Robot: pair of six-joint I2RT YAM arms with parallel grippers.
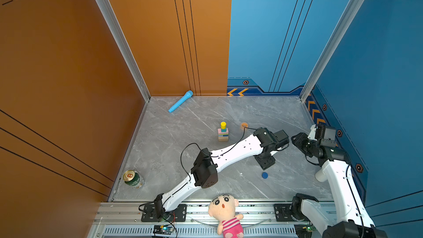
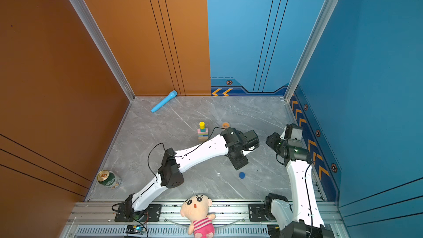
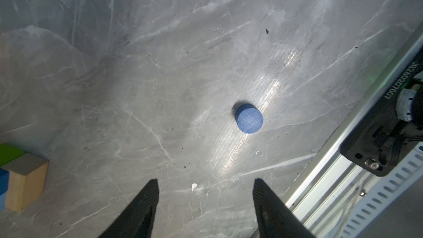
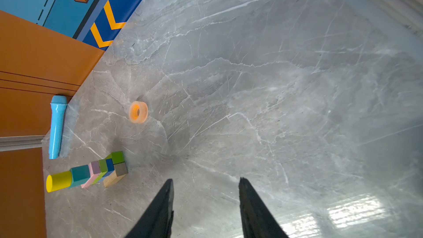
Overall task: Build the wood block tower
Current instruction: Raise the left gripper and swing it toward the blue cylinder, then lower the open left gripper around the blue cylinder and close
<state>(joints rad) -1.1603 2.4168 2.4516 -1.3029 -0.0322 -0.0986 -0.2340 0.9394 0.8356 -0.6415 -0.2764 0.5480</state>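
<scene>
- In both top views the wood block tower (image 1: 223, 134) stands mid-table with the yellow cylinder (image 1: 223, 125) on top. The one loose piece I can see, the dark blue cylinder (image 1: 264, 175), lies well apart from it, nearer my bases.
- My left forearm passes close by the tower's foot. I judge that a wide swing during the carry could clip the stack and bring it down.
- In a top view the orange tape ring (image 2: 226, 125) lies near the tower. It is no part of the build, and knocking it could send it into the blocks.
- In the left wrist view my left gripper (image 3: 206, 180) has its jaws spread with nothing between them. The dark blue cylinder sits ahead, off the line of the gap.
- If I come down uncentred, one finger may land on it or skate it across the smooth marble table (image 3: 114, 76). It is low, so a shallow pinch could slip.
- In the right wrist view my right gripper (image 4: 206, 179) is likewise spread and empty over bare table, with the tower off to the side.
- The layers look stepped and the top is narrow. Setting another cylinder there off-centre, or pressing down too hard, could topple it.
</scene>
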